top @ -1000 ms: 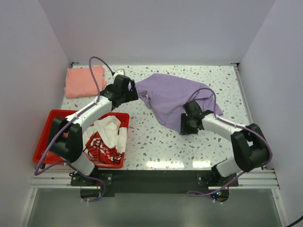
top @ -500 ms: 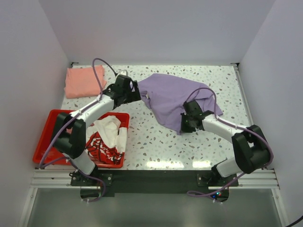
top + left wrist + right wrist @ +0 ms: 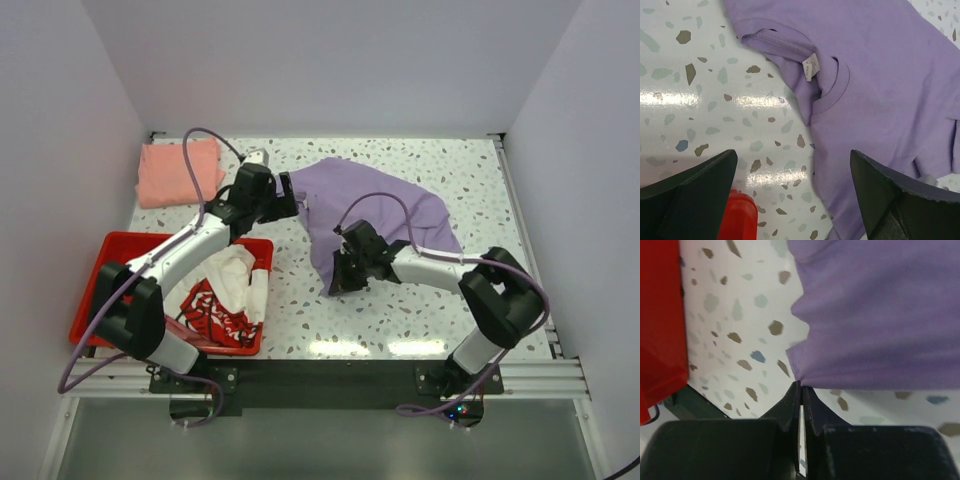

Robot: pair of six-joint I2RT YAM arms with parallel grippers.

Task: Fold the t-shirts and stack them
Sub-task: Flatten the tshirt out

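A lavender t-shirt [image 3: 375, 200] lies crumpled in the middle of the table. My right gripper [image 3: 338, 278] is shut on its near hem corner, and in the right wrist view the purple cloth [image 3: 880, 315] is pinched at the fingertips of that gripper [image 3: 801, 385]. My left gripper [image 3: 292, 195] hovers open at the shirt's left edge; its wrist view shows the collar with a white label [image 3: 810, 67] ahead of the wide-apart jaws of the gripper [image 3: 792, 162]. A folded salmon-pink t-shirt [image 3: 178, 170] rests at the back left. A white t-shirt with red print [image 3: 225, 295] lies in the tray.
A red plastic tray [image 3: 100, 290] stands at the front left, its corner [image 3: 737, 215] just below my left gripper and its wall [image 3: 660, 315] left of my right gripper. White walls enclose the table on three sides.
My right gripper has shut on the lavender shirt's hem and pulled it leftward toward the tray. The left gripper shifted slightly to the right over the collar, still open.
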